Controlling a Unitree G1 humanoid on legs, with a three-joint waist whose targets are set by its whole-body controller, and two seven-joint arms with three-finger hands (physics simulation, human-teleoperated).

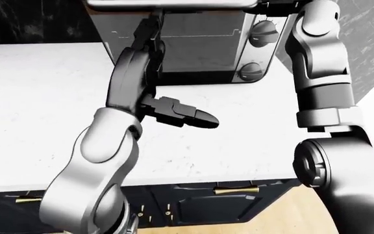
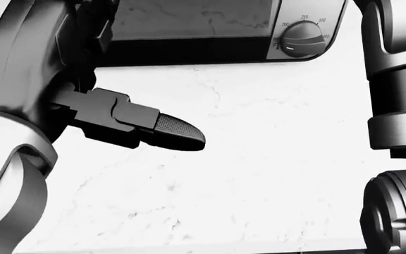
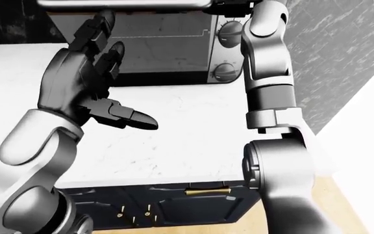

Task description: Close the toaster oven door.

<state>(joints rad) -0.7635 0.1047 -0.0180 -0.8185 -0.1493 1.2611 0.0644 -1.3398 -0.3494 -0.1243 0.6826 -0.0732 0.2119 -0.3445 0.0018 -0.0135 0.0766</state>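
The toaster oven (image 1: 203,46) stands on the white counter at the top of the eye views. Its glass door (image 3: 161,46) looks upright or close to it, with the silver handle bar (image 1: 174,4) along the top edge. My left hand (image 3: 109,58) is open in front of the door's left part, fingers (image 3: 99,27) pointing up and thumb (image 2: 178,132) sticking out to the right. I cannot tell whether the fingers touch the glass. My right arm (image 1: 320,63) reaches up past the oven's knobs; only dark parts of the right hand (image 3: 229,6) show, at the handle's right end.
Two knobs (image 1: 263,33) sit on the oven's right panel. The white marble counter (image 1: 44,97) spreads to the left and below. Dark cabinet doors with brass handles (image 1: 236,190) lie under its edge. A dark marble wall (image 3: 343,48) stands to the right.
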